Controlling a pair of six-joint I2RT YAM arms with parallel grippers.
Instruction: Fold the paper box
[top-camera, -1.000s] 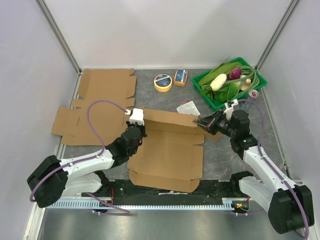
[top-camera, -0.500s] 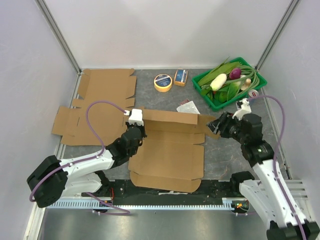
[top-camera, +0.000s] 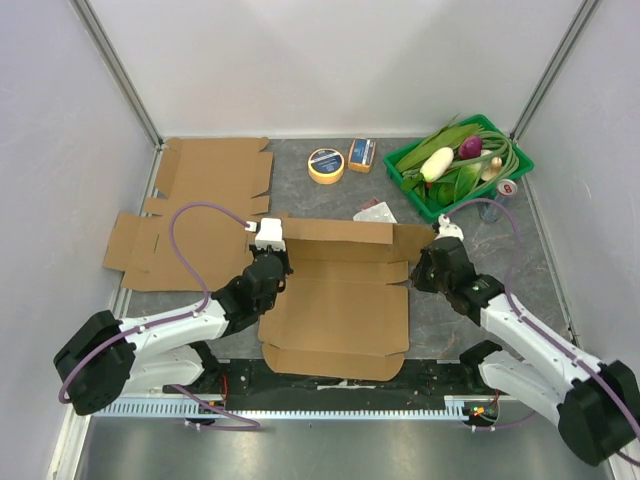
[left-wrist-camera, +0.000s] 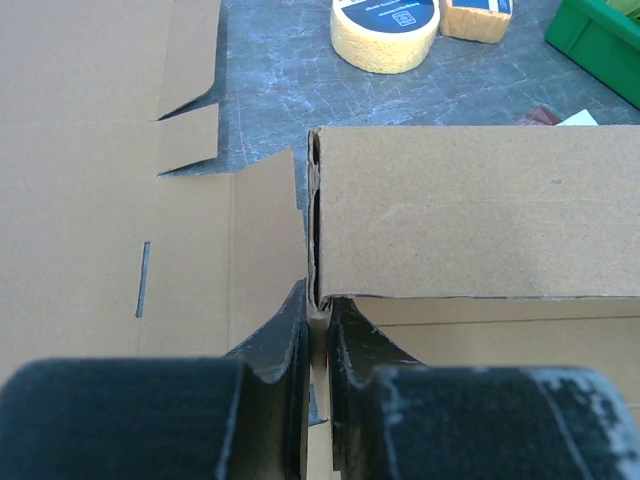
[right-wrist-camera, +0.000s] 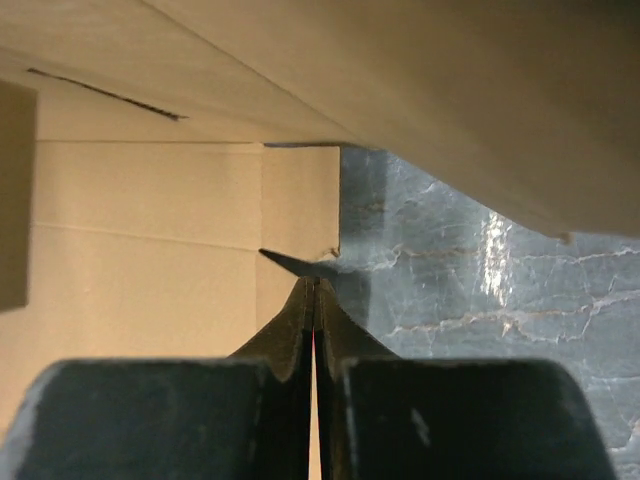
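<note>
The cardboard box blank (top-camera: 335, 315) lies flat mid-table, its far wall folded upright at 12 o'clock. My left gripper (left-wrist-camera: 318, 300) is clamped on that wall's left end, at the blank's 10 o'clock corner. My right gripper (right-wrist-camera: 315, 285), fingers pressed together on nothing, points at the blank's 3 o'clock edge beneath a raised flap. Spare cardboard sheets (top-camera: 205, 200) lie at the table's 10 o'clock.

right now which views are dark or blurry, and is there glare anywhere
Right wrist view: dim, the paper box overhead in shadow, glare on the table, right fingers dark. Left wrist view: bright, the cardboard sharp, left fingers dark and soft. Top view: even light, all sharp.
</note>
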